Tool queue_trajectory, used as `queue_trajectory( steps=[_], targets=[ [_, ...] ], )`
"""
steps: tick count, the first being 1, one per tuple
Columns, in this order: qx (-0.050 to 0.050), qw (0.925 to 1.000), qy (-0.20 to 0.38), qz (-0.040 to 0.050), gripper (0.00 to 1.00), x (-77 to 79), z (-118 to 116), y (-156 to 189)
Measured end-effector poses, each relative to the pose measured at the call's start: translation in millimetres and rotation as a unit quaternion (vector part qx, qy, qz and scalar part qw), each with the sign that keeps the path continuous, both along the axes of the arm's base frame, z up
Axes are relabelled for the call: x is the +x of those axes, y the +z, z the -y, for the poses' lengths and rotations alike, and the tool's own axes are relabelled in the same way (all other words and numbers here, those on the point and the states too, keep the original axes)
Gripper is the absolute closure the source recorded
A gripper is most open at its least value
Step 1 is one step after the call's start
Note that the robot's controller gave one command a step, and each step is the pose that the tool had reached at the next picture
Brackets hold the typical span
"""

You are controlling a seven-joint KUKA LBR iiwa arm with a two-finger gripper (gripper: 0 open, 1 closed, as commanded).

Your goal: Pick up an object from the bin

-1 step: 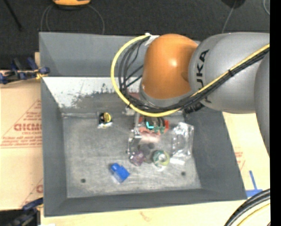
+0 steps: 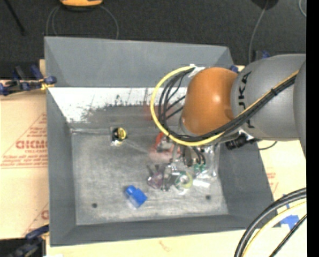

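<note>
End effector (image 2: 185, 166) sits low over the jumbled heap (image 2: 170, 180) right of centre; we can't tell if it's clenched.

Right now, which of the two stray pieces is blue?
The lower piece, left of the heap; the upper piece is yellow and black.
</note>
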State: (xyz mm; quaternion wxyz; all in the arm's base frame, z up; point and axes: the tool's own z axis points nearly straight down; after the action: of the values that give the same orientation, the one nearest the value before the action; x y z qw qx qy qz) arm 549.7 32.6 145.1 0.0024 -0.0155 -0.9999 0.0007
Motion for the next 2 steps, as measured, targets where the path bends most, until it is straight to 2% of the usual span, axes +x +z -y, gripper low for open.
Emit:
queue_trajectory(
  steps=[1,2],
  targets=[
    [0.001,0.9921,0.125,0.0085,0.0,-2.6,21.8,-71.5],
    [0.001,0.9923,0.123,0.009,1.0,-1.5,21.5,-69.3]
  ],
)
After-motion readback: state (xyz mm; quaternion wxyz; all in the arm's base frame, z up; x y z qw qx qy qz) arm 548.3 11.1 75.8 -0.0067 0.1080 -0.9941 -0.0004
